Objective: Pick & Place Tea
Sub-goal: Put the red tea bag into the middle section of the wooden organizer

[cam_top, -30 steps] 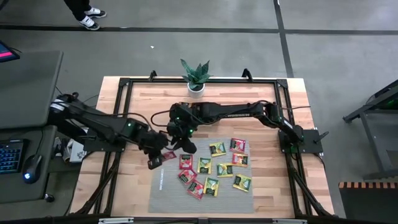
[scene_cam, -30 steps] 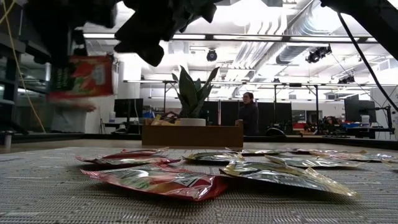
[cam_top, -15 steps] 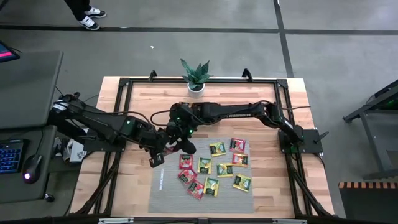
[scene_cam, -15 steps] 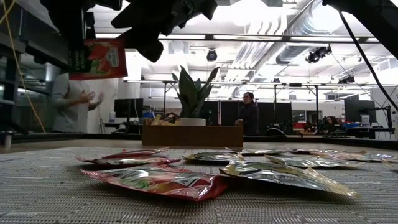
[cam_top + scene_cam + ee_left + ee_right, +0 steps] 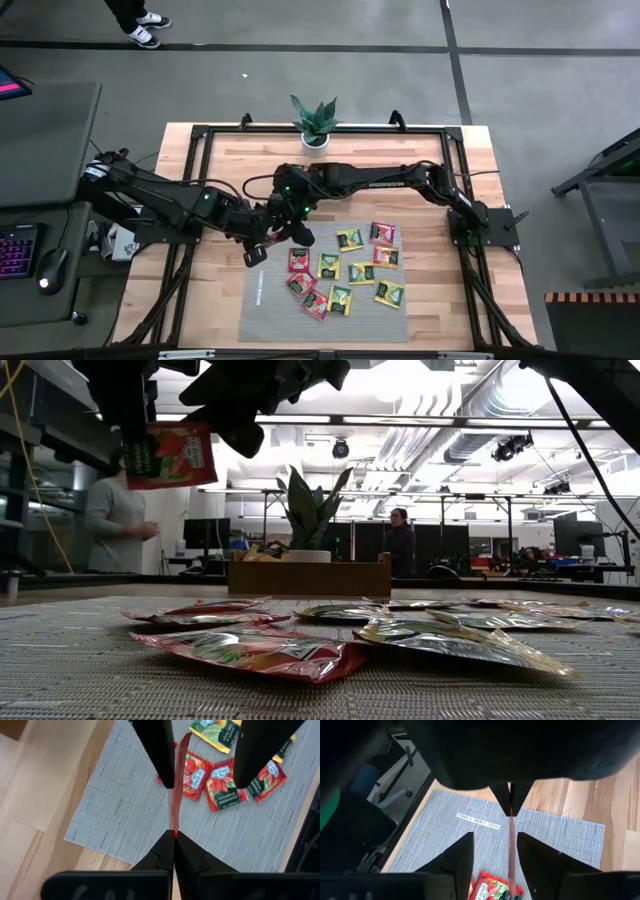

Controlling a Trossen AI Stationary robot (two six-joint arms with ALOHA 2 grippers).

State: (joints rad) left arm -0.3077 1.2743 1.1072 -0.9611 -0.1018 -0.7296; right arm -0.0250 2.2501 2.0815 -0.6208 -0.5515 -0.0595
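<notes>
A red tea sachet (image 5: 172, 455) hangs in the air over the grey mat's (image 5: 262, 300) left part. My left gripper (image 5: 174, 834) is shut on it. My right gripper (image 5: 495, 837) is open just beyond. Its two fingers stand on either side of the sachet's free end (image 5: 183, 750), which runs close along one finger (image 5: 532, 850). Several more red, yellow and green tea sachets (image 5: 345, 265) lie flat on the mat. In the high view the two grippers (image 5: 275, 232) meet above the mat's far left corner. My left gripper pinches one edge of the red sachet (image 5: 174, 827) between its two fingertips, slanting down from the table's left. The sachet sticks out past the fingertips, edge-on in the wrist views, lifted clear of the mat. Whether my right gripper touches the sachet I cannot tell.
A potted plant (image 5: 315, 122) stands at the table's far edge, with a brown wooden tray (image 5: 308, 576) in front of it. Bare wood lies left of the mat (image 5: 215, 290). People (image 5: 112, 525) stand in the room beyond the table.
My left gripper has risen and gone a little toward my right gripper, carrying the red sachet higher above the mat. The sachet now sits between the right gripper's fingers.
</notes>
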